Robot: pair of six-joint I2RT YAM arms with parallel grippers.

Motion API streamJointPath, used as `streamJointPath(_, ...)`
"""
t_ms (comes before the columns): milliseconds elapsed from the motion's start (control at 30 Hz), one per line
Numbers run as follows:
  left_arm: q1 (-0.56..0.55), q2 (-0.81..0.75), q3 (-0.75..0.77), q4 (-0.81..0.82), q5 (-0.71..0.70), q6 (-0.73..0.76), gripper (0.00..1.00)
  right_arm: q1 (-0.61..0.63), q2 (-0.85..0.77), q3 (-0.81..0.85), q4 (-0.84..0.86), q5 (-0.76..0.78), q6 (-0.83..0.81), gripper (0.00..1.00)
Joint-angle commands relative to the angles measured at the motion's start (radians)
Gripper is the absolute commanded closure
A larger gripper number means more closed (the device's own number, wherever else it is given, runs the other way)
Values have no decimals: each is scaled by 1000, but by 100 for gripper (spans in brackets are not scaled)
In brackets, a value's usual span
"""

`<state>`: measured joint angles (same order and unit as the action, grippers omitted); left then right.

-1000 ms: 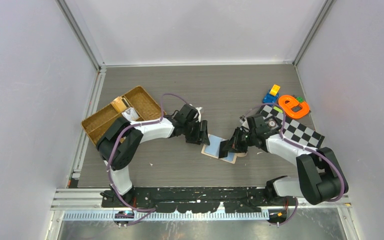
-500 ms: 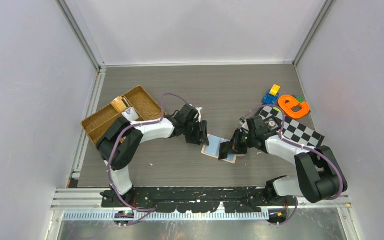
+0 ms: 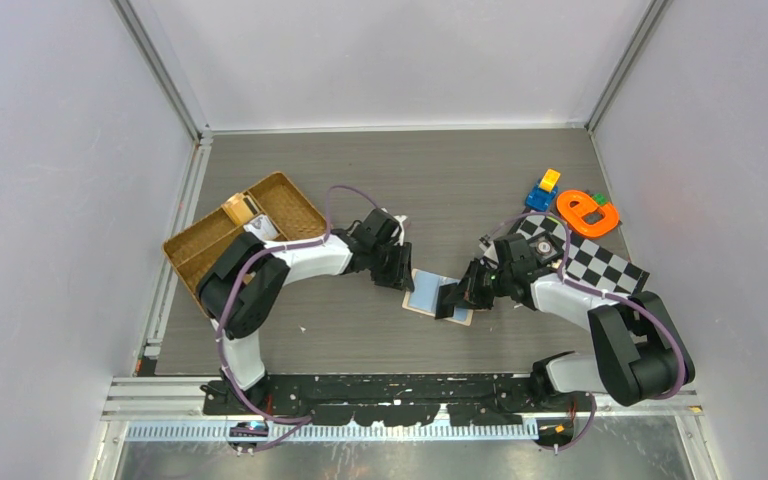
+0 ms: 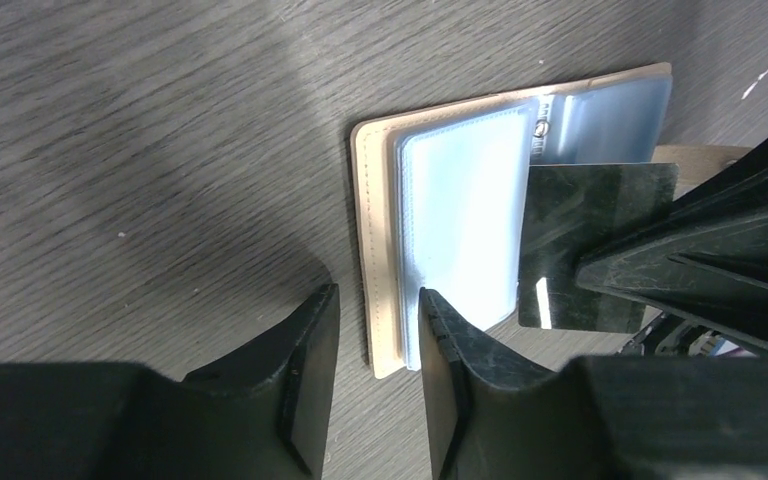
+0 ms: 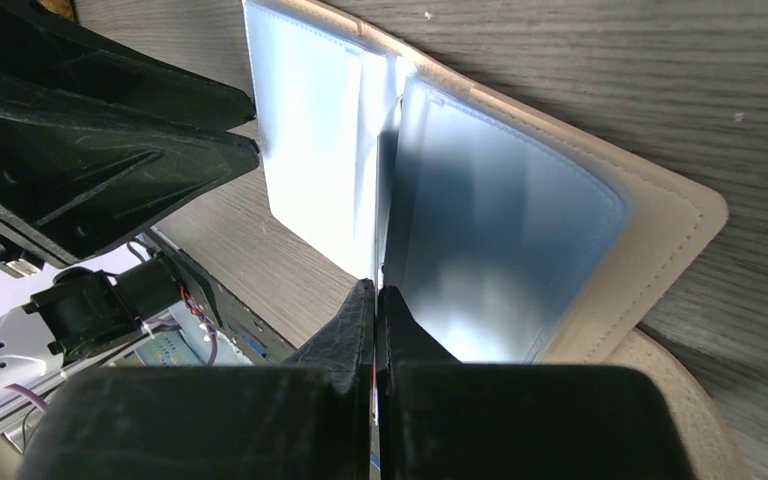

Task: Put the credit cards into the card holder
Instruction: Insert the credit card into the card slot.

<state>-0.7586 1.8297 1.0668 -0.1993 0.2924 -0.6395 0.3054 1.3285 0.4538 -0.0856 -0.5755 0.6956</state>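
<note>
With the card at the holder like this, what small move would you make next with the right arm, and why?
Probably ease the right gripper forward a little, sliding the card in between the holder's pale pockets. It is shut on the card, whose front edge sits at the pockets near the fold; the left gripper straddles the holder's edge, open.

Wicker tray [image 3: 285, 205] left; checkered board [image 3: 600, 262], orange letter [image 3: 600, 218] and perhaps toy car [image 3: 543, 190] right.
</note>
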Motion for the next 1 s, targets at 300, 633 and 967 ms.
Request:
streamJointPath(300,-42,66,66,-141,-150,85,70,-4,-37,-7,50,-20,12,99)
streamJointPath(633,-47,75,74,-160,-172,90,73,-3,-20,-27,120,-27,17,99)
streamJointPath(967,-47,92,89,-196,-204,103,83,-4,7,-27,138,-9,-12,99)
